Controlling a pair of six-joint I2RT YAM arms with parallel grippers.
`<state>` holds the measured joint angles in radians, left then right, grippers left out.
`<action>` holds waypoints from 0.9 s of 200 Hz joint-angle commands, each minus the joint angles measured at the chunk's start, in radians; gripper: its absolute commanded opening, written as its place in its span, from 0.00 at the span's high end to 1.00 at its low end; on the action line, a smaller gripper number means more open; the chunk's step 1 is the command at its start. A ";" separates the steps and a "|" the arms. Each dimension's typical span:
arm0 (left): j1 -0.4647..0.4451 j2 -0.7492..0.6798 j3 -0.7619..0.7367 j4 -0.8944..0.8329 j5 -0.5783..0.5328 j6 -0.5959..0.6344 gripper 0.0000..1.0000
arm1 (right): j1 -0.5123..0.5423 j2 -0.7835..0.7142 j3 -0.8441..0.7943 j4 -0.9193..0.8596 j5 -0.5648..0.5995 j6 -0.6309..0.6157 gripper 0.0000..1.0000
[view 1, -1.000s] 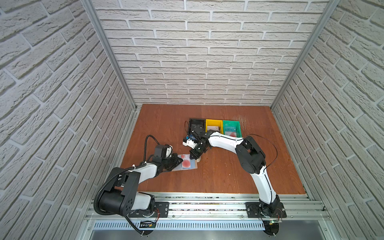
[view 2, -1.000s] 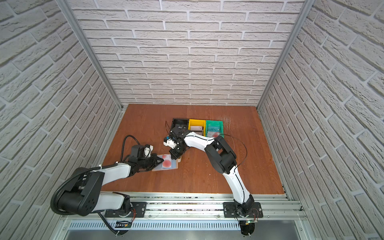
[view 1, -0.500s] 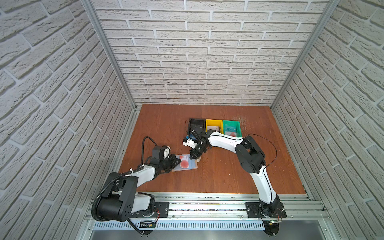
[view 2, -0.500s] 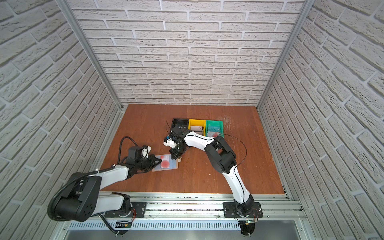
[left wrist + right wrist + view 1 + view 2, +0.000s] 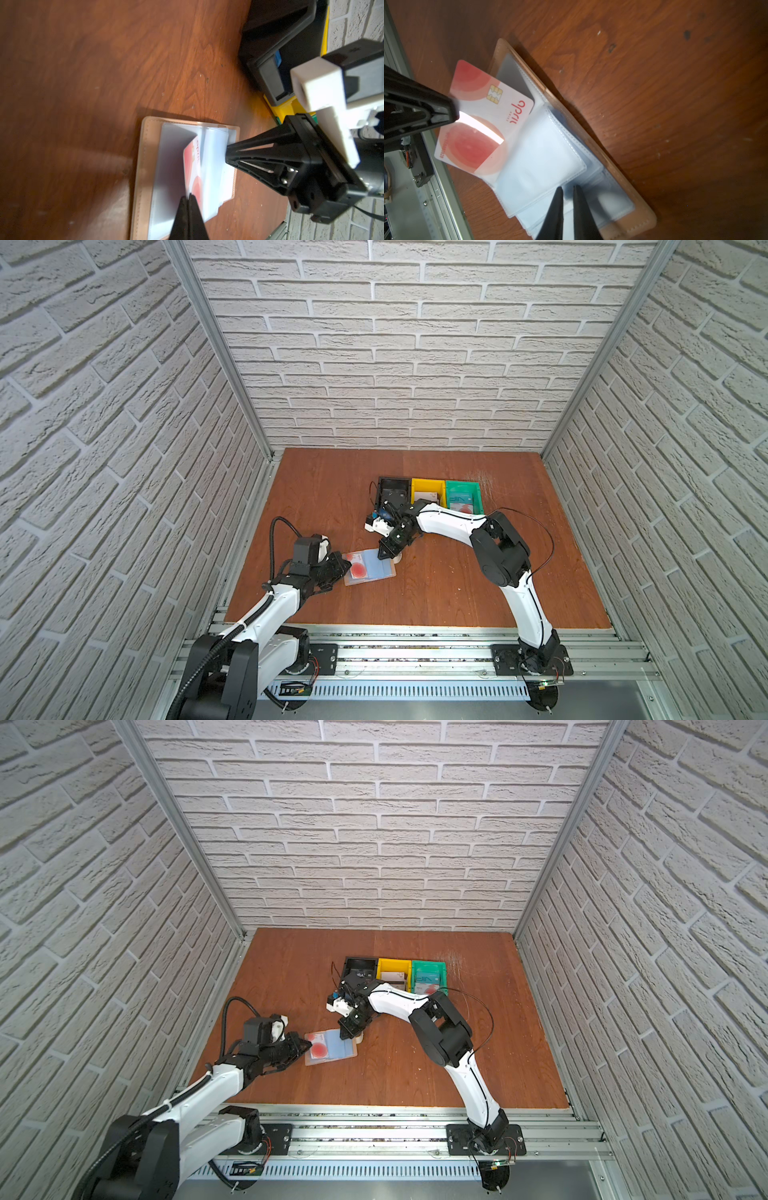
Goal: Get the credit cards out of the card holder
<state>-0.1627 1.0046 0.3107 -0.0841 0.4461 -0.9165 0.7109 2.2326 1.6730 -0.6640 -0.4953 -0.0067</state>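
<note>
— Where's the pale card (image 5: 483, 116)?
— Partly out of the card holder (image 5: 376, 570), which lies open on the table (image 5: 436, 601). The left gripper (image 5: 188, 196) is clamped on the card's outer edge.
— And the right gripper (image 5: 566, 188)?
— Fingers slightly apart, tips at the holder's sleeves (image 5: 542, 158).

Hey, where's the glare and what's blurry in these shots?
In the right wrist view, a bright glare stripe crosses the pale card beside the left gripper, and the clear sleeves look soft; in the left wrist view, that gripper's fingers are out of focus; both top views look evenly lit and sharp.
</note>
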 commanded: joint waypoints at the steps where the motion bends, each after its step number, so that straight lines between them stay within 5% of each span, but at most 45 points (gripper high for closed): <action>1: 0.001 -0.065 0.063 -0.161 -0.057 0.032 1.00 | -0.003 -0.095 -0.051 -0.018 -0.039 0.025 0.79; 49: -0.003 -0.195 0.190 -0.240 -0.064 0.038 1.00 | -0.069 -0.239 -0.061 -0.046 -0.145 0.067 0.71; 96: -0.036 -0.113 0.087 0.286 0.122 -0.115 1.00 | -0.161 -0.209 -0.058 -0.021 -0.492 0.112 0.67; 151: -0.095 -0.004 0.063 0.595 0.146 -0.163 1.00 | -0.175 -0.120 -0.039 0.055 -0.578 0.163 0.67; 180: -0.096 0.011 0.076 0.562 0.141 -0.147 1.00 | -0.175 -0.102 -0.035 0.132 -0.619 0.216 0.68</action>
<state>-0.2558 1.0077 0.3859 0.3744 0.5701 -1.0660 0.5297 2.1380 1.6161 -0.6308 -1.0348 0.1543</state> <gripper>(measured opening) 0.048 0.322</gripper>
